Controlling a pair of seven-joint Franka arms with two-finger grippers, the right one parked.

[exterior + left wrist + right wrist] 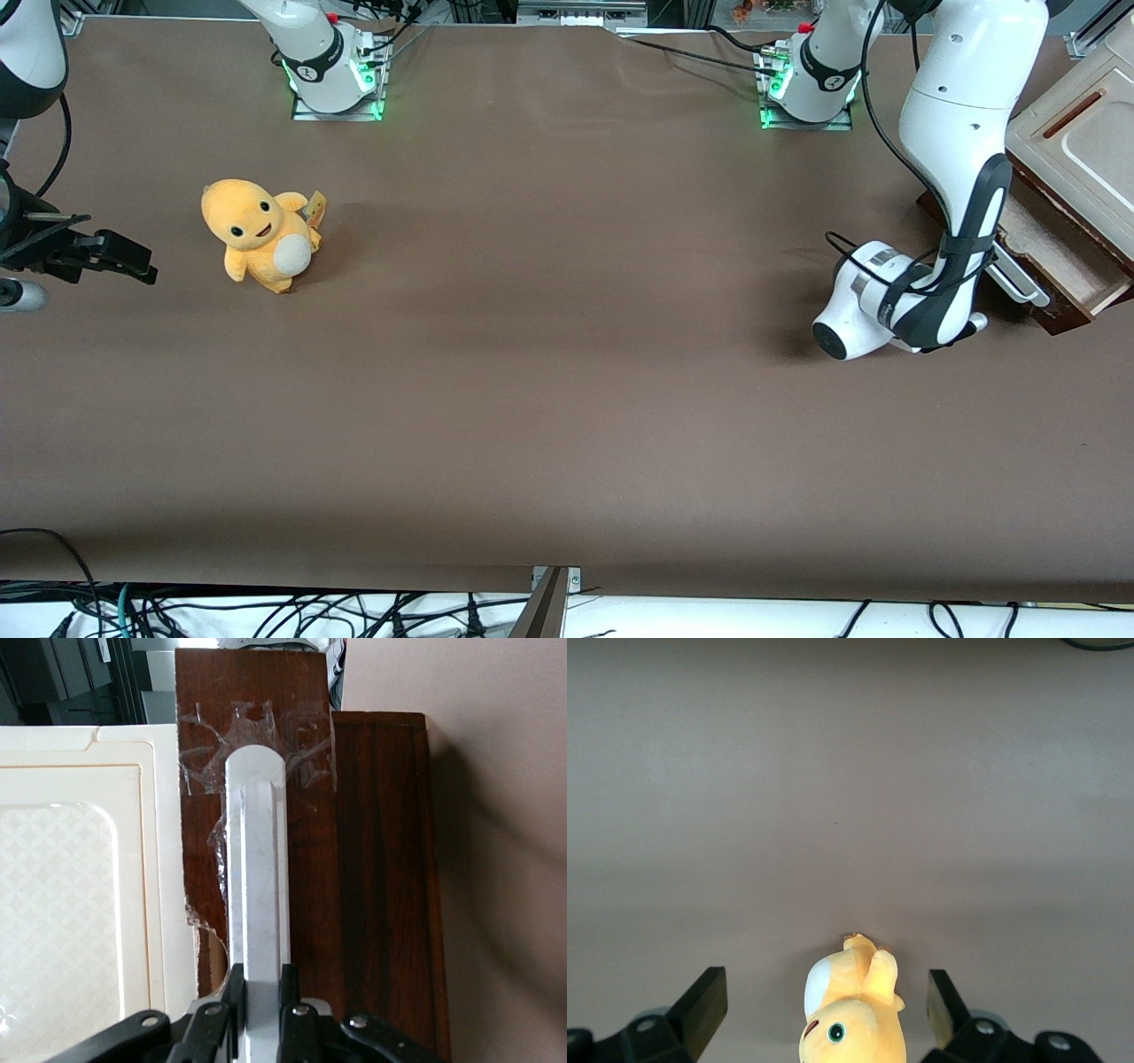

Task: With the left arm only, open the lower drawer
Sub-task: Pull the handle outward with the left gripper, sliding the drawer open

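Two black fingers (pixel 234 992) of the left arm's (pixel 952 133) end effector (pixel 259 1005) are clamped on the bar handle (pixel 257 868) of the lower drawer (pixel 1059 257), which is seen partly drawn out from beneath the cream-white cabinet top (pixel 1076 133), at the working arm's end of the desk (pixel 549 372).

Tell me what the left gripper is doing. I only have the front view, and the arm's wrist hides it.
Observer: In the left wrist view, the gripper is shut on the bar handle of the lower drawer.
Operator: Report where along the bar it grips.
Observer: Near one end. Most of the bar runs on from the fingers to a rounded tip.
Operator: Name anything stuck near that tip.
Observer: Crinkled clear tape lies on the dark wood around the rounded tip.
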